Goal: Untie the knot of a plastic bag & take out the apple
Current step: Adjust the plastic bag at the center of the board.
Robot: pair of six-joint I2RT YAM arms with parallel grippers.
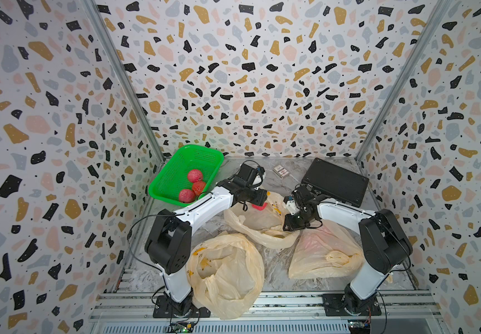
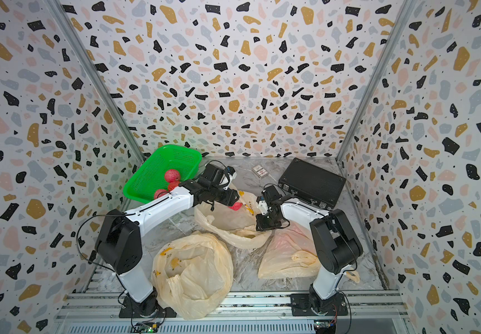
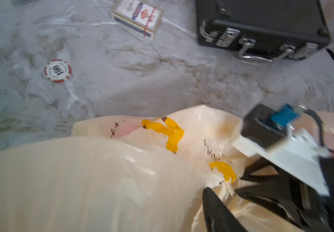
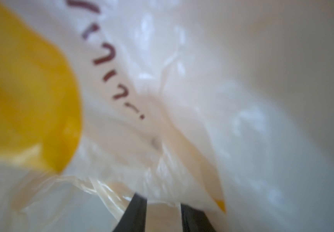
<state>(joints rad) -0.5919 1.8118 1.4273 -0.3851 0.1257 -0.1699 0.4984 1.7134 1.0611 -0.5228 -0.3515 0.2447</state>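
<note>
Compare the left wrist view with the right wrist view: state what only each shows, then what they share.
Only the left wrist view: the marble table, a poker chip, a card box, a black case with metal latches, and the camera on the right arm's wrist.
Only the right wrist view: a blurred close-up of film bunched between the right hand's two dark fingers.
Both: the cream plastic bag with yellow print and dark lettering, and the right hand at it.
</note>
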